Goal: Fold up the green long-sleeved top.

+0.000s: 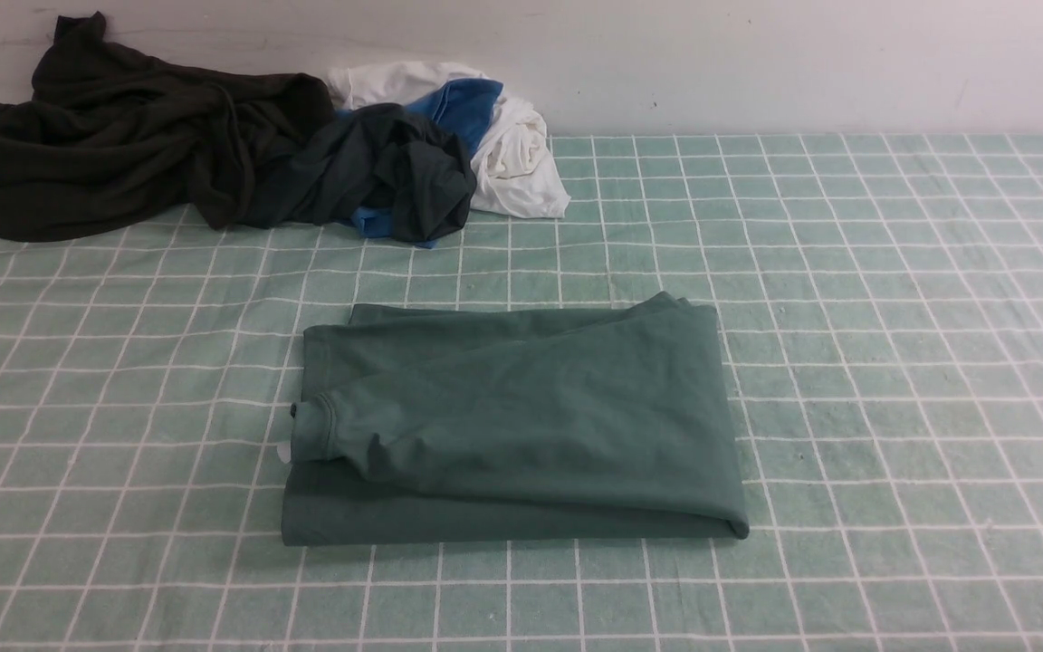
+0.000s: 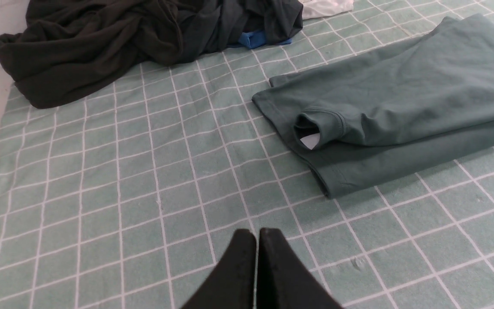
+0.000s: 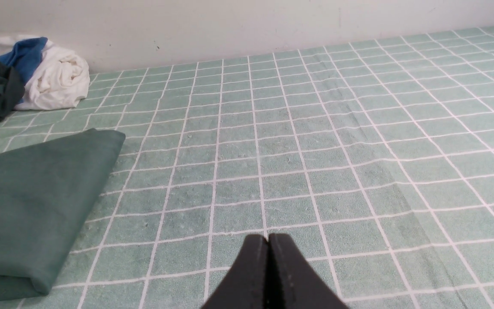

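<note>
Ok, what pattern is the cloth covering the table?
The table cloth is pale green with a white grid of squares; the front view shows it best.

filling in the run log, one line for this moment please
green top: folded, flat on table | left gripper: shut, empty | right gripper: shut, empty

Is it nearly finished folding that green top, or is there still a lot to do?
It looks about done. The green top lies as a compact folded rectangle on the checked cloth, a cuffed sleeve tucked across it. Nothing is in hand: the left gripper and right gripper are shut, empty and clear of it. At most some tidying remains.
</note>
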`<state>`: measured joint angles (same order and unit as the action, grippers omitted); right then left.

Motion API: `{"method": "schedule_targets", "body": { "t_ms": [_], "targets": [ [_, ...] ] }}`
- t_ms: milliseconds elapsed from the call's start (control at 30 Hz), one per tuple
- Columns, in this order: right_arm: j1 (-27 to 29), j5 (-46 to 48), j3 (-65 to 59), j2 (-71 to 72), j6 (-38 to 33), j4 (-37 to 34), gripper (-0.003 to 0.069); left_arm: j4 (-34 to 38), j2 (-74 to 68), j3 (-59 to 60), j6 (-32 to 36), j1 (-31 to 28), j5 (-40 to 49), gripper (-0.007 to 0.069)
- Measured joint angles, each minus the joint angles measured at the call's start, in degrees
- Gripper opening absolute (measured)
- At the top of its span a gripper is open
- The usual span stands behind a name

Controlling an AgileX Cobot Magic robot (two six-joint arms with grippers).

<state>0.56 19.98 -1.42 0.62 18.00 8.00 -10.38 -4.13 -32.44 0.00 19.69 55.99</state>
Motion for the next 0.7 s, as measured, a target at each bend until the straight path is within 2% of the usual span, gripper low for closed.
{"method": "schedule_targets", "body": {
  "t_ms": [100, 233, 267, 333, 433, 533, 700],
  "targets": [
    [0.0, 0.0, 0.0, 0.0, 0.0, 0.0, -0.0013, 0.2, 0.1, 2.2, 0.6, -2.6, -3.4, -0.0003],
    [0.0, 0.0, 0.0, 0.0, 0.0, 0.0, -0.0013, 3.7, 0.1, 11.4, 7.7, -12.8, -20.2, -0.0003],
    [0.0, 0.0, 0.0, 0.0, 0.0, 0.0, -0.0013, 4.2, 0.3, 11.9, 8.1, -13.3, -21.1, -0.0003],
    [0.0, 0.0, 0.0, 0.0, 0.0, 0.0, -0.0013, 7.9, 1.5, 17.9, 12.7, -19.0, -30.8, -0.0003],
    [0.0, 0.0, 0.0, 0.0, 0.0, 0.0, -0.0013, 13.2, 3.8, 24.0, 15.1, -24.8, -38.0, -0.0003],
    [0.0, 0.1, 0.0, 0.0, 0.0, 0.0, -0.0013, 16.3, 4.8, 29.0, 14.9, -28.4, -39.9, -0.0003],
    [0.0, 0.1, 0.0, 0.0, 0.0, 0.0, -0.0013, 15.4, 4.8, 33.2, 12.8, -28.5, -39.4, -0.0003]
  ]
}}
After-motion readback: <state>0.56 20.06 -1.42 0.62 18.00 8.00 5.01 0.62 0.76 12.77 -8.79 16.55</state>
